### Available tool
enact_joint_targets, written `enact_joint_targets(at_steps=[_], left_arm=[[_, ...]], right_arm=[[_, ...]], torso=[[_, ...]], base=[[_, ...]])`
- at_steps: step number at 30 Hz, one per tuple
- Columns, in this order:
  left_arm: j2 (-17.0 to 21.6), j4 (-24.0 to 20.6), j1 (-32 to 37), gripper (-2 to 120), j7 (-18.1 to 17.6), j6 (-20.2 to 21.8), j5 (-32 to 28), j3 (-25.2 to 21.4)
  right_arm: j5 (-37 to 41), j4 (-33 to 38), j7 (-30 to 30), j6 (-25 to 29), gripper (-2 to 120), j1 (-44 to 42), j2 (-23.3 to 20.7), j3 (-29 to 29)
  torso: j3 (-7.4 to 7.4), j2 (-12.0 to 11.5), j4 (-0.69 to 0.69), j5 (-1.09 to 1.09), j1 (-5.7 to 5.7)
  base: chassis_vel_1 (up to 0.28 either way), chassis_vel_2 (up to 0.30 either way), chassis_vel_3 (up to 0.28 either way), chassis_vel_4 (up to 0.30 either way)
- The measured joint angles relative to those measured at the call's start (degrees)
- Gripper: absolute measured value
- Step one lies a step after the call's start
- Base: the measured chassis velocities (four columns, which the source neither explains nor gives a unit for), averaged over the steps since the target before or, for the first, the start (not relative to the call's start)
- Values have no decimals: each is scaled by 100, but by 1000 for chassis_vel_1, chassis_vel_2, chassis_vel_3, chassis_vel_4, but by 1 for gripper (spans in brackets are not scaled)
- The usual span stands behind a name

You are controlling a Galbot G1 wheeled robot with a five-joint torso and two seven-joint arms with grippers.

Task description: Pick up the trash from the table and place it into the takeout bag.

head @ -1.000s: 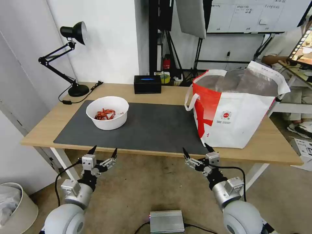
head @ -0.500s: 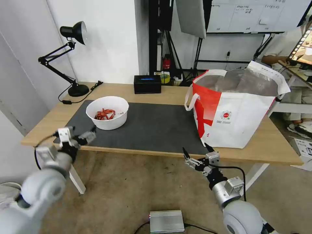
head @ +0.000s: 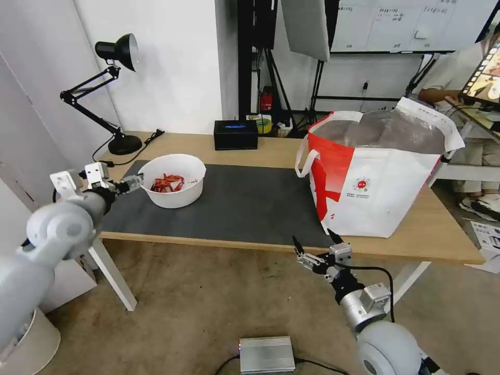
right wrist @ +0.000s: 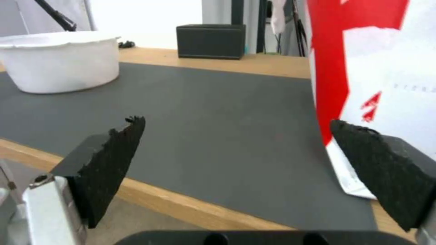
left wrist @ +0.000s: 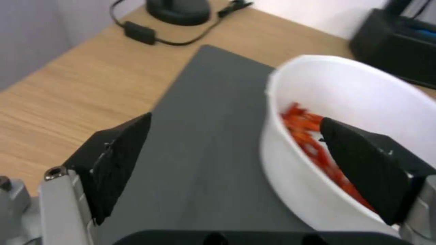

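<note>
Risen, left tool [left wrist: 231,166] gapes astride bowl [left wrist: 363,112] rim, seemingly untouching; right tool [head: 316,248] released.

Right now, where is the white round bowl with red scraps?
The white round bowl with red scraps sits on the dark grey mat at its left end, with the open left claw beside its rim.

Left gripper [head: 122,179] raised — fingers spread
</note>
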Motion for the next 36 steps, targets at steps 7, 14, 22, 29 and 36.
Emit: enact_joint_targets(at_steps=[7,14,22,29,36], left_arm=[[-209,647,-817,100,41,140,-255,720],[-550,943,-1208,100,61,185,-666,976],[-675,1136,-1574,100,65,226,-637,1335],[-747,1260,-1820,100,10,390,-633,1576],[-824,1423,-1941,100,-101,517,-618,1765]], right_arm=[[0,-1,0,0,100,0,0,0],[0,-1,-1,0,100,0,0,0],[0,-1,0,0,100,0,-1,0],[0,-1,0,1,100,0,-1,0],[0,-1,0,0,100,0,-1,0]], torso=[[1,0,-4,1,1],[0,-1,-4,0,1],[1,0,-4,0,0],[1,0,-4,1,0],[1,0,-4,1,0]], base=[[0,0,0,0],[0,0,0,0],[0,0,0,0],[0,0,0,0],[0,0,0,0]])
